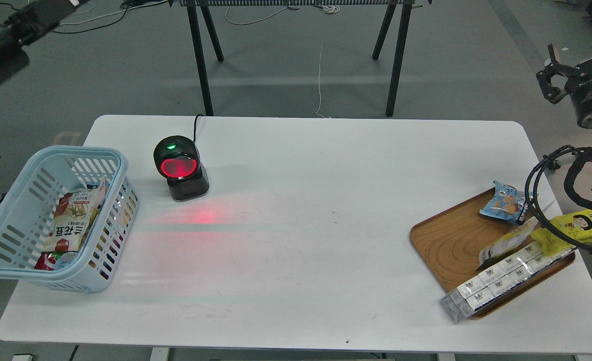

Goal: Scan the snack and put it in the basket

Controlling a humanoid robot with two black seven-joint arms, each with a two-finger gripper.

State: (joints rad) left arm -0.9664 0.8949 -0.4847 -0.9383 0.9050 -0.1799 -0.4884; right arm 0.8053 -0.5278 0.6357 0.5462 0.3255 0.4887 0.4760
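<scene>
Snack pouch (507, 242) lying in tray (451, 240) at 4 o'clock, long axis 2-to-8. We're hovering right gripper (555, 80) open, empty, nearest, pouch at its 6.

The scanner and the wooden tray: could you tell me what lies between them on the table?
Nothing: the head view shows bare white table between scanner and tray.

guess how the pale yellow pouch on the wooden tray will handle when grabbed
Probably floppy: the pouch looks thin and creased, slumped against the boxed pack. Likely light for its size, being flat. Its shiny film may slip, so pinching an edge seems safer.
</scene>
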